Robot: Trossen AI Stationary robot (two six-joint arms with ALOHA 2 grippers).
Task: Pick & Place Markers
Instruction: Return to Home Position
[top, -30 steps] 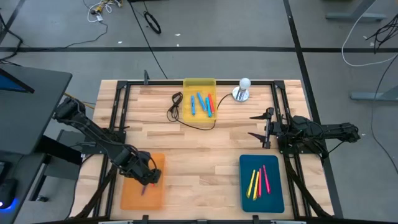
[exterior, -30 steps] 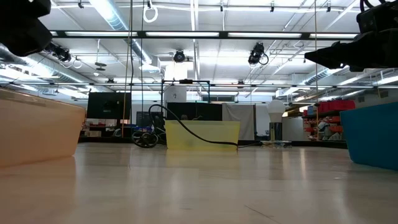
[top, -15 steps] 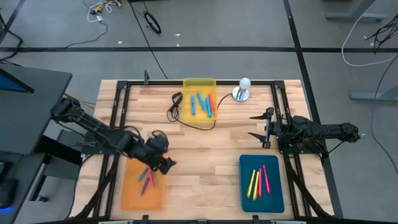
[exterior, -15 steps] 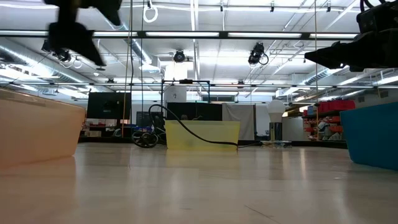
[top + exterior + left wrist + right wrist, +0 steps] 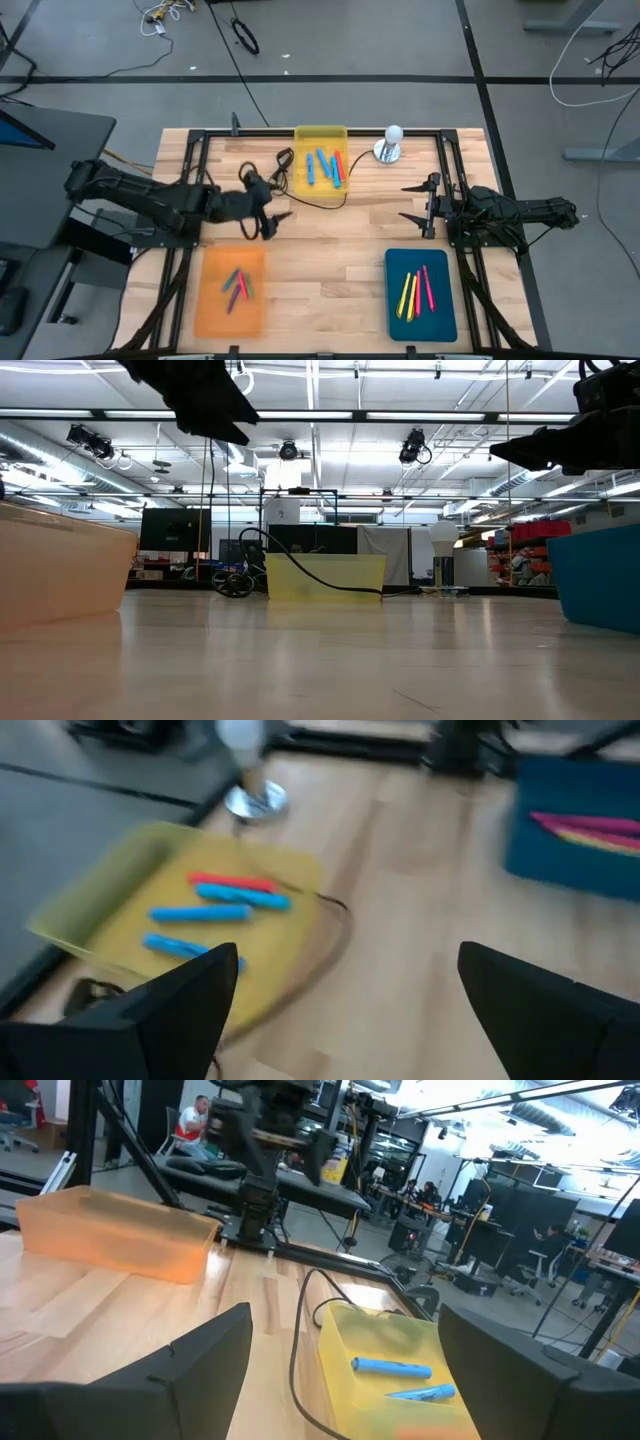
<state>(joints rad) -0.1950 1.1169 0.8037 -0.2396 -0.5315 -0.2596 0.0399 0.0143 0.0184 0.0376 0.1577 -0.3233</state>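
Observation:
Blue and red markers [image 5: 325, 166] lie flat in the yellow tray [image 5: 303, 140] at the far edge; the left wrist view shows those markers [image 5: 215, 905] ahead of my fingers. Purple, pink and blue markers [image 5: 237, 286] lie in the orange tray [image 5: 212, 315]. Yellow and pink markers [image 5: 416, 291] lie in the teal tray [image 5: 443, 318]. My left gripper [image 5: 275, 203] hangs open and empty above bare wood, between the orange and yellow trays. My right gripper [image 5: 405, 202] waits open and empty near the table's right side.
A thin black cable [image 5: 300, 193] loops from the yellow tray's left side onto the wood in front of it, close to my left gripper. A white ball on a round metal base [image 5: 390, 142] stands right of the yellow tray. Black frame rails [image 5: 190, 170] run along both sides.
My left gripper has risen from low over the orange tray and travelled toward the table's far edge, ending near the yellow tray, with its fingers now pointing toward the right. The markers in the orange tray, partly covered by the gripper before, now lie in plain sight.

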